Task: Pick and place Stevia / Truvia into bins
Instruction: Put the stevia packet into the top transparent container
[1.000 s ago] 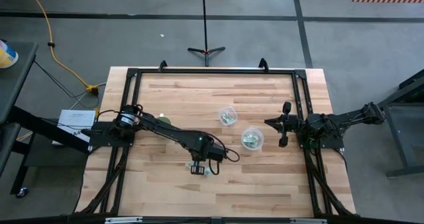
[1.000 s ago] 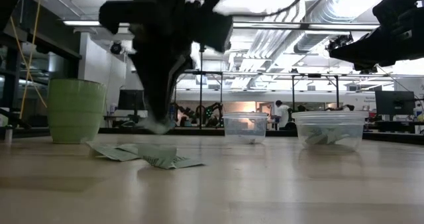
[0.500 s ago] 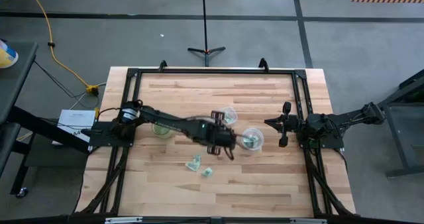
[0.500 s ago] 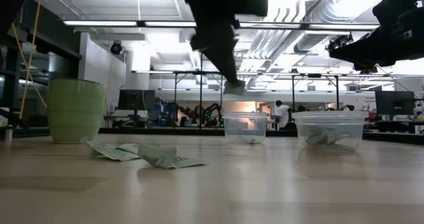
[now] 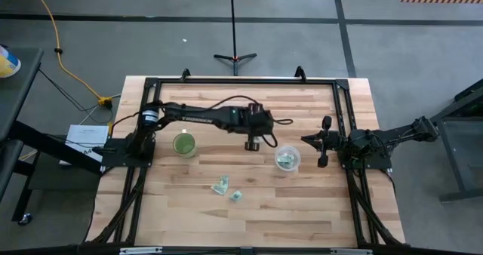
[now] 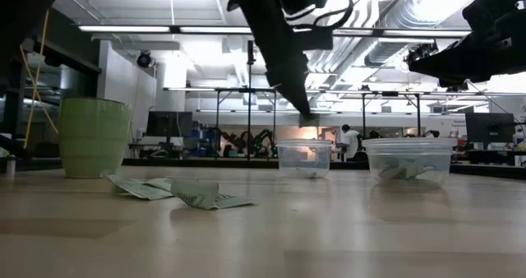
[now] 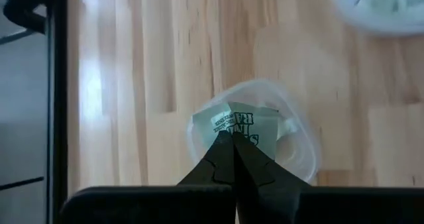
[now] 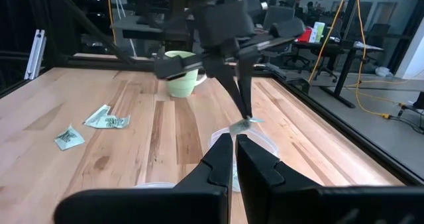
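My left gripper (image 5: 252,143) hangs above the far clear cup (image 7: 306,139), shut on a pale green and white packet (image 7: 240,126). In the low view its tip (image 6: 306,116) is well above that cup (image 6: 304,159). The second clear cup (image 5: 287,158) holds several packets and stands on the table to the right. Two loose packets (image 5: 221,185) (image 5: 235,197) lie flat on the wood nearer the near edge. My right gripper (image 5: 324,142) waits shut at the table's right side, above the table. My left gripper pinches the packet by one edge (image 7: 232,135) between its two fingertips, coming from above and pointing down. The packet is lifted clear and sticks out beyond the fingertips over the cup's mouth. In the right wrist view it (image 8: 244,124) hangs just above the cup's rim (image 8: 268,144).
A solid green cup (image 5: 183,144) stands on the table's left half, near the left arm's base. A dark frame (image 5: 241,81) runs around the table's edges. Bare wood lies near the near edge.
My left gripper has risen from the loose packets near the near edge with one packet in its shut fingers. It has swung toward the far and right edges and now hangs over the far clear cup. The other packets have stayed in place.
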